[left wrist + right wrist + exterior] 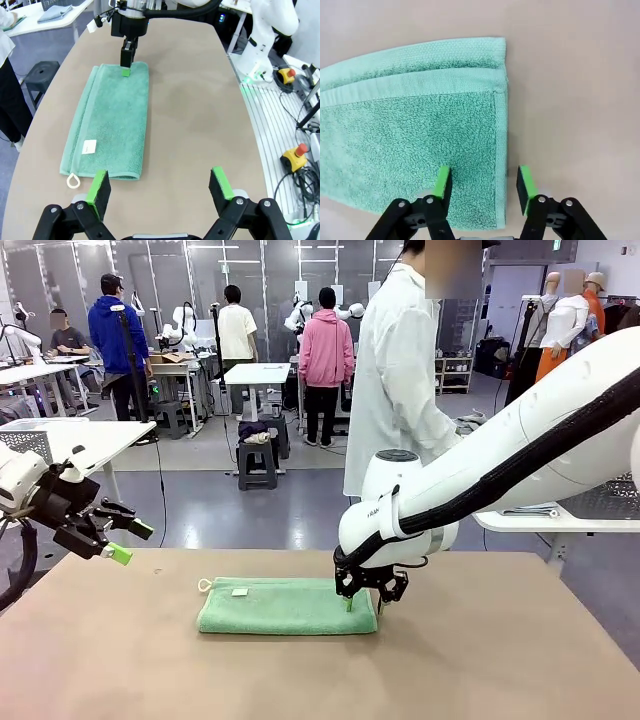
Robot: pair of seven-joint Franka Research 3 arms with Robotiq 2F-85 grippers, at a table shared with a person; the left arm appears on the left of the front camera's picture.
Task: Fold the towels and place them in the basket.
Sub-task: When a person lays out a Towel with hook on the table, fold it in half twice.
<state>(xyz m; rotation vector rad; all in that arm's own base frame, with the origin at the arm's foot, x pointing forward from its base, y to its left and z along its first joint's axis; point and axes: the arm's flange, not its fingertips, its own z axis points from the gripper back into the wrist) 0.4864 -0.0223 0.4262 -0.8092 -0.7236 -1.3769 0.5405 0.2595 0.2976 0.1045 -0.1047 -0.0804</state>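
While the left hand (pixel 160 187) hung above the tabletop (pixel 195 115) with its fingers spread wide and nothing between them, the right hand (pixel 484 182) stood down at the mint green towel (pixel 410 130). That towel lay folded flat in a long rectangle near the tabletop's middle, with a small loop (pixel 73 181) at one corner and a white label (pixel 89 146) on top. The right hand's fingers stood at a middling gap, straddling the towel's short hemmed edge: one pad (pixel 442 181) on the terry, the other just off it.

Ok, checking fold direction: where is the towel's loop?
The loop lies at the mint green towel's far-left corner in the front view, on the table.
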